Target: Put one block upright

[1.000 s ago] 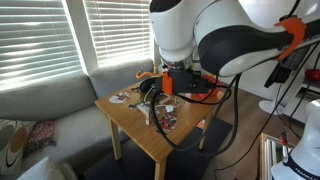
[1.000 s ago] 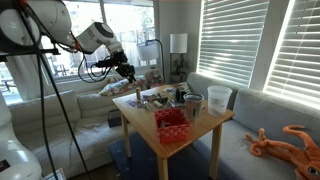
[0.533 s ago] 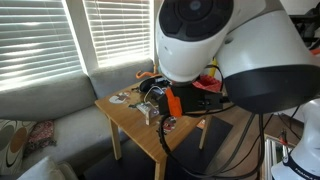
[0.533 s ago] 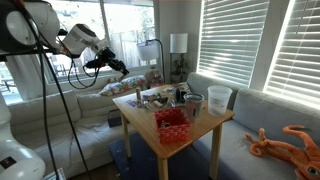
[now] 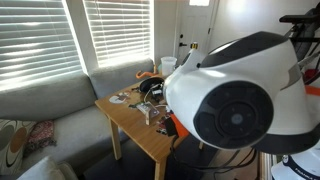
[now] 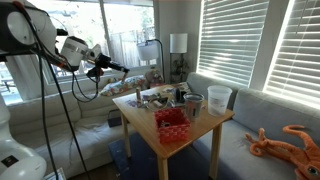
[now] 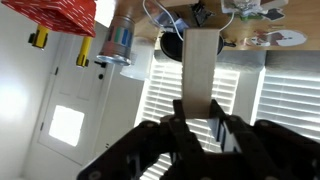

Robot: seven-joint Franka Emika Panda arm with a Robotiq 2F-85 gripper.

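Gripper (image 6: pixel 110 66): in open air off counter (image 6: pixel 212 122) edge, well apart from everything on it. Held block (image 7: pixel 202 60) projects beyond fingertips and needs added clearance.

Air above counter: free.

Obstacles on counter: red basket (image 6: pixel 172 122) at near corner; white cup (image 6: pixel 218 98) and silver tumbler (image 6: pixel 193 104) on side toward sofa (image 6: pixel 262 120); low clutter (image 6: pixel 155 96) along far edge.

Bare wood: strip between red basket and white cup.

Stand with hanging cables (image 6: pixel 45 110) crowds space behind arm.

In an exterior view, arm housing (image 5: pixel 235 110) hides part of counter.
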